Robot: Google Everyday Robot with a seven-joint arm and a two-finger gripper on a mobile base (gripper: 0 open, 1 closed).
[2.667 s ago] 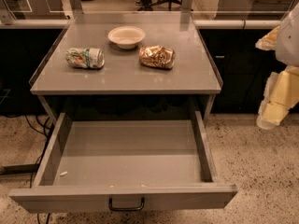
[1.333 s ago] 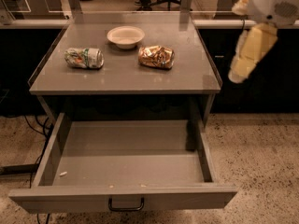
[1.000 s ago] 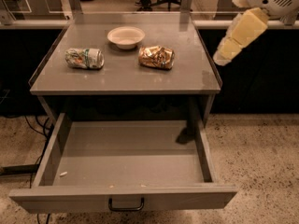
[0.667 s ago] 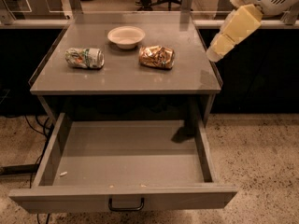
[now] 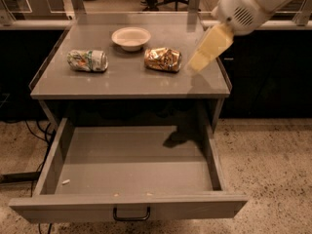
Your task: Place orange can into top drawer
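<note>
The orange can [image 5: 163, 59], dented, shiny orange-gold, lies on its side on the grey table top [image 5: 126, 84], right of centre. The top drawer [image 5: 131, 172] below is pulled fully open and holds only a few crumbs; its dark bar handle [image 5: 131, 213] is on the front panel. My gripper [image 5: 195, 65], cream-coloured, reaches down from the upper right and hangs just right of the orange can, well above the table top.
A crushed white-green can [image 5: 87, 60] lies at the table's left. A small white bowl [image 5: 130, 37] stands at the back centre. Metal posts rise at the table's back corners. Speckled floor lies to the right of the drawer.
My arm has swung from low on the right side up and leftward over the table, bringing the gripper close to the orange can. The cans, bowl and drawer have not moved.
</note>
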